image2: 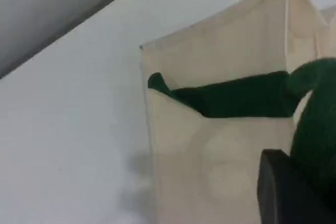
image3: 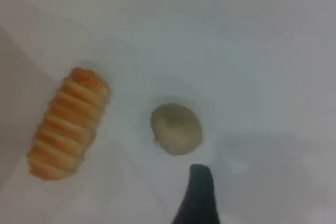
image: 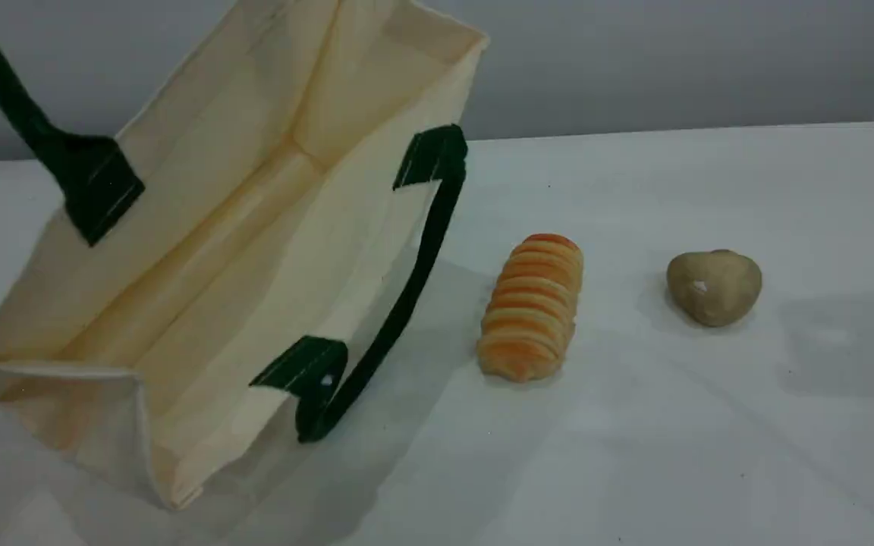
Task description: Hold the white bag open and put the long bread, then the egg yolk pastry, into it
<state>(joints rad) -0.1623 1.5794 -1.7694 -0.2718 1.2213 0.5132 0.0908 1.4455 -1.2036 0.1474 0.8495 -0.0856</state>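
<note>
The white bag (image: 255,250) stands tilted on the left of the table, mouth wide open. Its left green handle (image: 4,83) rises taut out of the scene's top edge. In the left wrist view a dark fingertip (image2: 281,192) of my left gripper presses against that green strap (image2: 315,129), shut on it above the bag (image2: 220,145). The long bread (image: 532,307) lies just right of the bag, the egg yolk pastry (image: 714,287) further right. My right gripper hovers above both, open and holding nothing; one fingertip (image3: 198,195) shows just below the pastry (image3: 176,128), the bread (image3: 68,123) to its left.
The bag's other green handle (image: 407,280) droops down its right side onto the white table (image: 672,440), close to the bread. A grey wall (image: 672,61) runs behind the table's far edge.
</note>
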